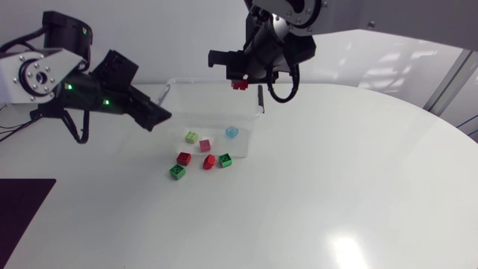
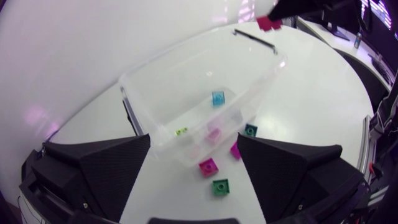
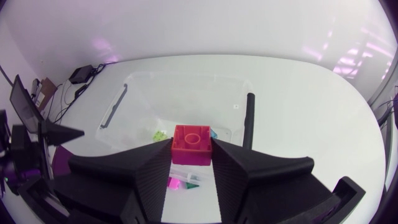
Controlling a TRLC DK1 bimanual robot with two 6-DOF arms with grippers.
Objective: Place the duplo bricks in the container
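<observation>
A clear plastic container (image 1: 216, 96) stands at the table's middle back. Inside lie a yellow-green brick (image 1: 192, 137), a pink brick (image 1: 205, 145) and a blue brick (image 1: 232, 131). On the table just in front of it are two red bricks (image 1: 184, 158) (image 1: 209, 161) and two green bricks (image 1: 177, 172) (image 1: 224, 160). My right gripper (image 1: 240, 78) hangs over the container's far rim, shut on a red brick (image 3: 191, 144). My left gripper (image 2: 194, 146) is open and empty, above the container's left end (image 2: 161, 62).
The container (image 3: 186, 87) has black clip handles at its ends (image 3: 249, 121). White table spreads wide to the right and front. A dark mat (image 1: 22, 209) lies at the front left corner.
</observation>
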